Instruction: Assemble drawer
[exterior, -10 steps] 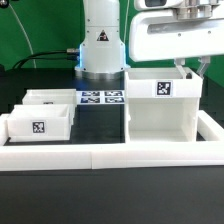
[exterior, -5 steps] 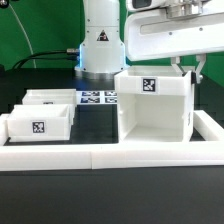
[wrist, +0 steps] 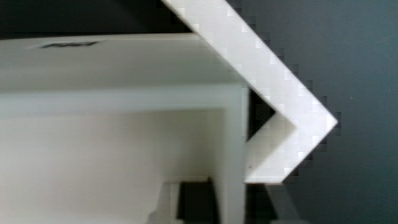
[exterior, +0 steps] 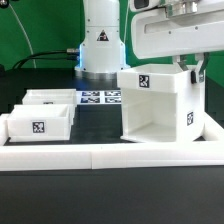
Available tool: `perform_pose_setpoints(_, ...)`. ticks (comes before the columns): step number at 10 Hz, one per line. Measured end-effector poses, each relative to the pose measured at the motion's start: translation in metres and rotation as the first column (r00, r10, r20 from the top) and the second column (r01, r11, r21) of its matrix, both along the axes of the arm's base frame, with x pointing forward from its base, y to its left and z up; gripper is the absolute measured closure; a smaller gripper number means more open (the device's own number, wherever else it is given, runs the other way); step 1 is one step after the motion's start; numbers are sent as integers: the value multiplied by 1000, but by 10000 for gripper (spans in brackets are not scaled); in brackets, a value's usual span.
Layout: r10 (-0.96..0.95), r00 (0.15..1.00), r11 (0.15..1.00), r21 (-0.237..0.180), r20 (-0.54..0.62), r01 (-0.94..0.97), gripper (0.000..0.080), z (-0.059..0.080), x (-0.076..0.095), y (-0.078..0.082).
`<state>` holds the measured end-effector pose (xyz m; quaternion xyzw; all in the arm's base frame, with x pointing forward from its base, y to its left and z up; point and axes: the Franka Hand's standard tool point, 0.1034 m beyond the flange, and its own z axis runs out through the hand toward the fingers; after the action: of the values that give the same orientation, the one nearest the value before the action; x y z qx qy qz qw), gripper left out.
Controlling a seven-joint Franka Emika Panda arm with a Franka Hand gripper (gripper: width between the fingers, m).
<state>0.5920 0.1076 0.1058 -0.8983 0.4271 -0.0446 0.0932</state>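
One part has changed position since half a second ago: the tall open-fronted white plastic box (exterior: 155,112) has turned on the spot. Then its open front faced the camera squarely. Now the front is angled toward the exterior view's left, and a closed side panel bearing a square black-and-white tag shows on the exterior view's right. The box stands at the exterior view's right of the work area, just inside the long low white border wall (exterior: 110,153). The two shallow white plastic trays, one near (exterior: 40,125) and one far (exterior: 52,97), lie where they were at the exterior view's left, well apart from the box. The marker board (exterior: 100,98) lies flat on the black table (exterior: 100,125) between trays and box, toward the far side.

The two-finger gripper (exterior: 190,67) reaches down at the far right top corner of the box. In the wrist view its dark fingers (wrist: 196,205) sit on either side of a thin upright wall of the box, pinching it.

All furniture parts are smooth matt plastic with thin flat walls and square edges. Tags show on the box and on the near tray.

The white arm housing is cut off by the top of the exterior view. The fingertips are hidden behind the box's top panel. Tray knobs cannot be made out. The wrist view is blurred, and a tag on the top panel reads only as a dark smear.
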Motion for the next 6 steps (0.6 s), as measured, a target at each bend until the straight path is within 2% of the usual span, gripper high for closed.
perform_pose_setpoints(4, -309, 950, 947, 80, -43, 311, 758, 4, 7, -14)
perform_pose_setpoints(6, -398, 915, 909, 107, -68, 404, 758, 4, 7, -12)
